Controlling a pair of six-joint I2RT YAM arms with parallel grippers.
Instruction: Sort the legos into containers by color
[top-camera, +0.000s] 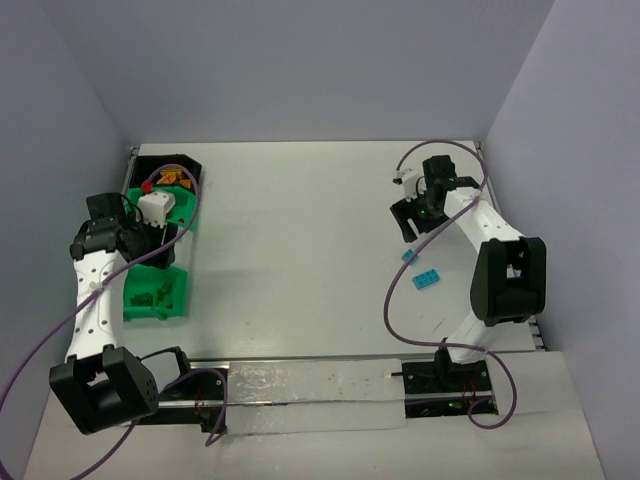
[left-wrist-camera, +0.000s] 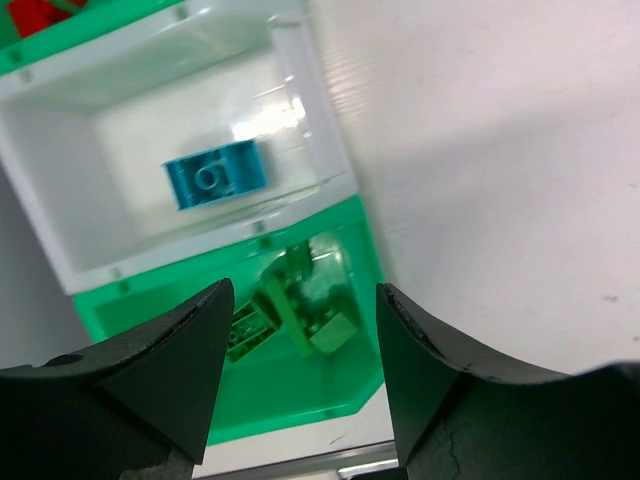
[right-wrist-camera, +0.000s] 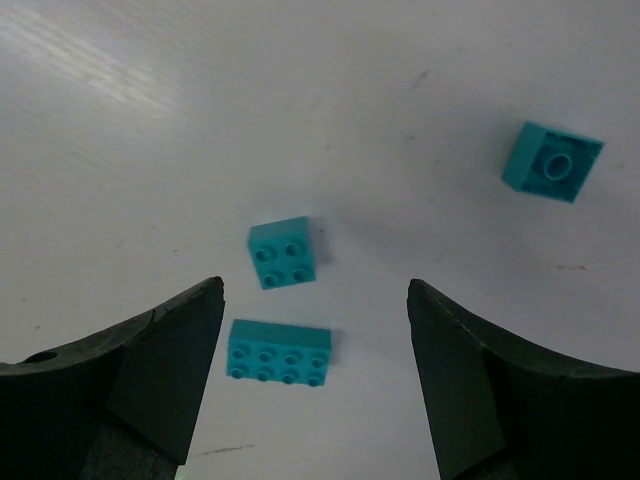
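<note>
Spread wide and holding nothing, the left gripper (left-wrist-camera: 305, 292) is seen over the left edge of the tabletop (left-wrist-camera: 500, 150). One teal brick (left-wrist-camera: 213, 177) lies in the white bin (left-wrist-camera: 60, 200). Green bricks (left-wrist-camera: 320, 325) are piled in the green bin (left-wrist-camera: 140, 315) touching its near side. Red bricks (left-wrist-camera: 35, 15) are glimpsed just beyond the white bin. Orange bricks (top-camera: 176, 180) lie in the black bin (top-camera: 192, 165) at the far end of the row. The right gripper (right-wrist-camera: 315, 290) is likewise parted and empty, above three more teal pieces loose on the tabletop. A square brick (right-wrist-camera: 285, 252) and a long brick (right-wrist-camera: 279, 352) lie near each other between its fingers, and an upturned brick (right-wrist-camera: 552, 162) is set well apart from them.
</note>
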